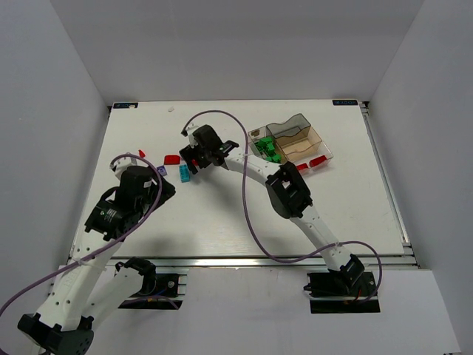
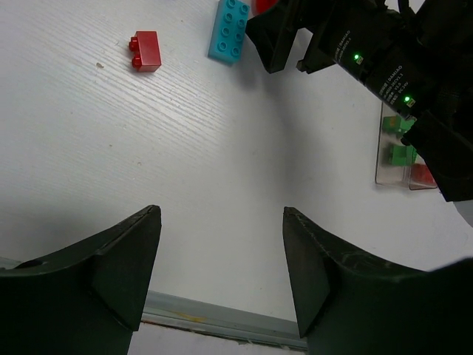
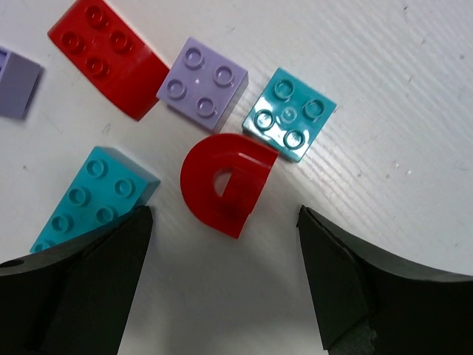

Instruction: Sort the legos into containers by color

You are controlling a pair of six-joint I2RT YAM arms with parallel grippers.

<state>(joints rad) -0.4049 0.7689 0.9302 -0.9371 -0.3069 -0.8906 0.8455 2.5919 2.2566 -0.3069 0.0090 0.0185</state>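
Observation:
My right gripper (image 3: 225,281) is open and hovers low over a cluster of loose legos: a red arch piece (image 3: 222,185) just ahead of the jaws, a purple square brick (image 3: 202,81), a cyan square brick (image 3: 290,112), a red brick (image 3: 107,55) and a longer cyan brick (image 3: 92,196) by the left finger. In the top view this gripper (image 1: 191,159) is left of the clear tray (image 1: 319,139), which holds green legos (image 1: 270,150) and red legos (image 1: 310,163). My left gripper (image 2: 222,266) is open and empty over bare table, near a small red brick (image 2: 146,50).
A purple brick (image 1: 161,170) and a small red piece (image 1: 142,153) lie left of the cluster. The right arm (image 2: 384,59) fills the upper right of the left wrist view, with the tray's edge (image 2: 380,159) beyond. Cables loop over the table.

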